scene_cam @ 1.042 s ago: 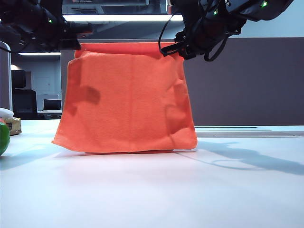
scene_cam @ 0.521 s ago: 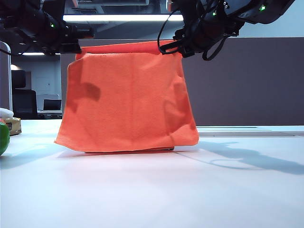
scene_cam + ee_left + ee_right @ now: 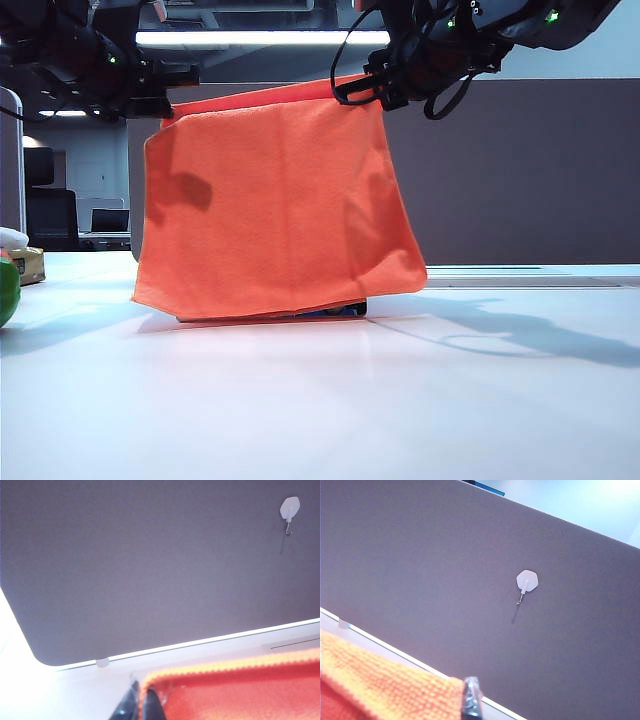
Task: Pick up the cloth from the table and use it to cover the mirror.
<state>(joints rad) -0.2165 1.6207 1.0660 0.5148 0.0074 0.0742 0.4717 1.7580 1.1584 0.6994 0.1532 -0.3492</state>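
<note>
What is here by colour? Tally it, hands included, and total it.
Orange: 1, the cloth
Black: 2, the left hand shut on the cloth's upper left corner, the right hand shut on its upper right
Green: 1, a round thing at the exterior view's left edge
Total: 4

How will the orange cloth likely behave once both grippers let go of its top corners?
The cloth hangs from the left gripper and right gripper, so it is probably floppy and should drape. Its terry pile looks grippy. The flared lower edge suggests it is light.
</note>
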